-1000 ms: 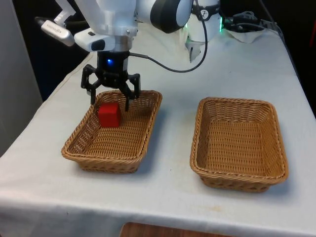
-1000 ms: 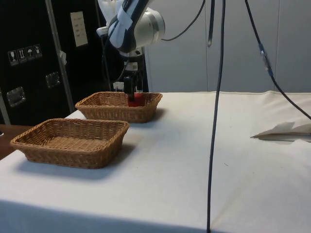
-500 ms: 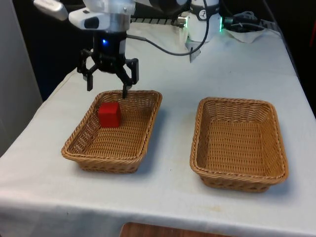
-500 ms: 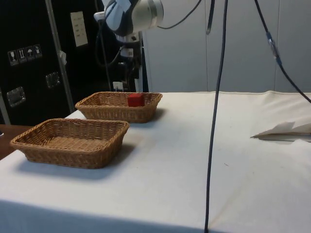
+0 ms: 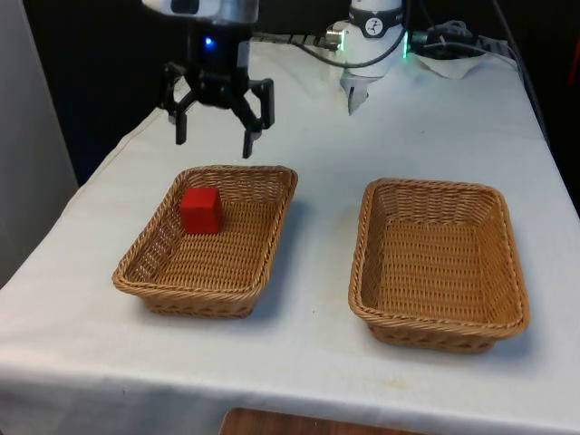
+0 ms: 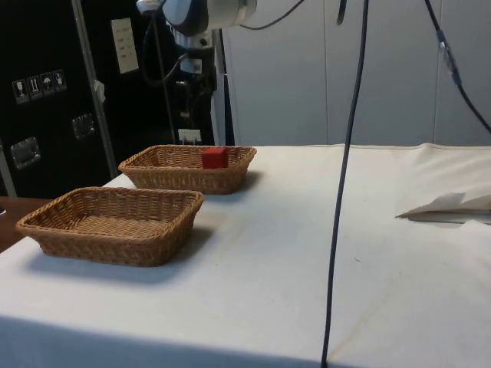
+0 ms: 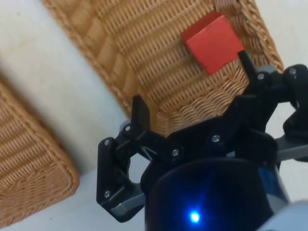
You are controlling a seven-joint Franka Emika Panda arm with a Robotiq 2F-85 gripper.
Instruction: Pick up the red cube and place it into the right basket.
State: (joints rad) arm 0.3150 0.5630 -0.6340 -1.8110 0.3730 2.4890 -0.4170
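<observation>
**Red cube sits in the left-hand basket, claw empty above it**

Red is easy for you to find: the cube (image 5: 200, 210) lies on the woven floor of the basket (image 5: 207, 241) nearer the front view's left edge of the tabletop (image 5: 317, 326), tucked toward that basket's far corner, close to its rim but resting flat. The other basket (image 5: 439, 263), toward the front view's right, holds nothing. Going by the front view, the cube looks to be in the wrong basket for your task; if the robot's own right is meant, that same basket is the target, so check which reading you intend.

Your claw (image 5: 217, 118) hangs above the far rim of the cube's basket, fingers (image 7: 139, 111) spread wide apart and holding nothing. That height keeps it clear of the wicker wall, and the spread would let it drop straight around the cube.

A cube has no long axis, so no side is favoured by length. What matters is its turn: in the wrist view the cube (image 7: 213, 42) sits with its faces at a slant to the line between the fingers. I judge you would want to rotate the claw so the fingers meet two flat faces squarely, not the corners.
</observation>
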